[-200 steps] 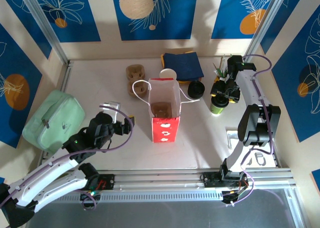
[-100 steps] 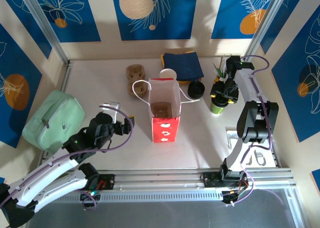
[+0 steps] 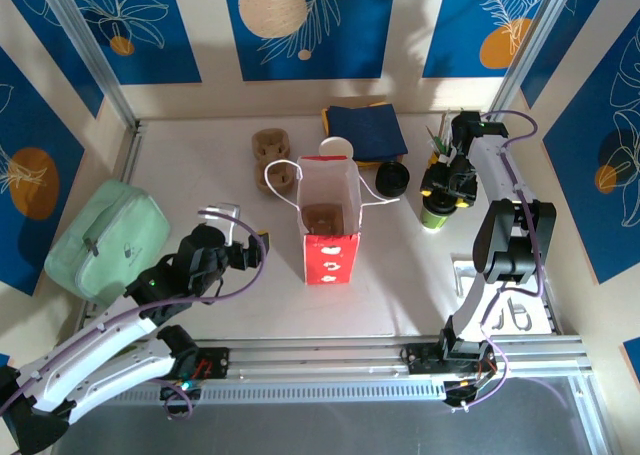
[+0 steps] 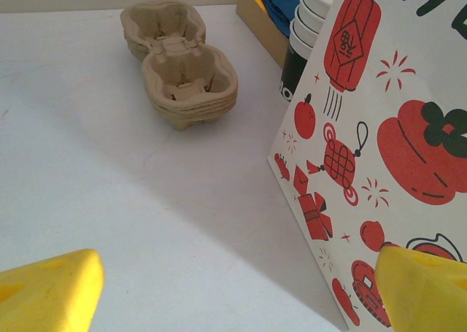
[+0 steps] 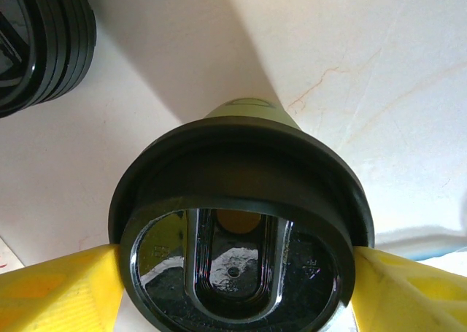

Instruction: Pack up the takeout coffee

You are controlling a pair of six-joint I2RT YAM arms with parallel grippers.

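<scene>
Since the takeout coffee (image 3: 436, 213) is seen standing on the table (image 3: 200, 155) at the far right, well apart from the paper bag (image 3: 328, 245), packing is judged barely begun: 0 cups bagged. The right gripper (image 5: 235, 284) is set around the black lid (image 5: 233, 201), both pads (image 5: 58, 292) seemingly touching its rim, so a grip is judged made; no lift is seen. Left to do: cup raised, carried left, lowered into bag. The left gripper (image 4: 233, 288) is spread wide, nothing held, near the bag's left side. Bag is open at top; 1 brown pulp tray (image 3: 323, 217) is seen at its bottom. Spare trays (image 4: 179, 76) are stacked behind and slightly left of bag; lidless cups (image 3: 337, 148) are stacked just behind it. Loose black lids (image 3: 392, 178) lie between bag and coffee.
</scene>
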